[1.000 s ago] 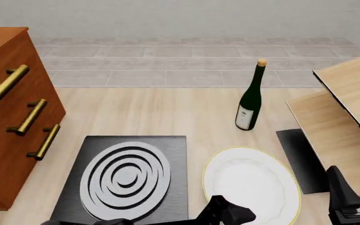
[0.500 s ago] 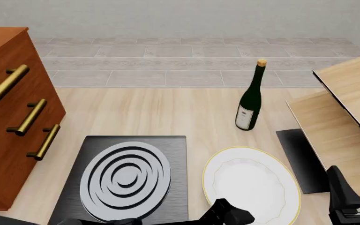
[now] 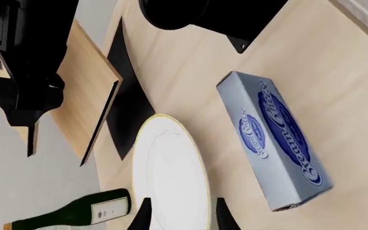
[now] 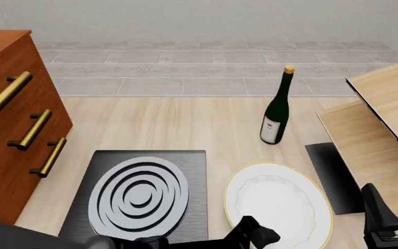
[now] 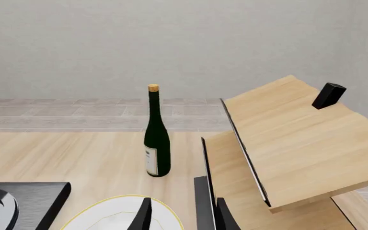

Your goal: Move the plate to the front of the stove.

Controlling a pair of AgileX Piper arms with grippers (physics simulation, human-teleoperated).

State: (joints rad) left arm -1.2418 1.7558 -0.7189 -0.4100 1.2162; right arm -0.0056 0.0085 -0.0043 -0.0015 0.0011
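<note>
The white plate [image 4: 279,203] with its thin gold rim lies flat on the table, just right of the stove [image 4: 141,194] and its ringed burner. My left gripper [image 4: 257,236] hovers over the plate's near edge, open. In the left wrist view the plate [image 3: 170,167] runs up between the two parted fingertips of that gripper [image 3: 180,221]; contact is not discernible. My right gripper [image 4: 395,213] is open at the front right, beside the plate. The right wrist view shows the right gripper [image 5: 182,218] holding nothing, with the plate's rim [image 5: 123,211] and a stove corner [image 5: 24,199] low in the picture.
A dark green wine bottle [image 4: 277,110] stands behind the plate. A brown drawer cabinet [image 4: 9,124] fills the left side. Tilted wooden boards [image 4: 375,124] and a black mat [image 4: 333,174] lie at the right. A blue cream cheese box [image 3: 275,139] lies near the plate.
The left arm has swung in further from the lower left and its gripper has shifted slightly over the plate's near edge. Plate, stove and right arm have not moved.
</note>
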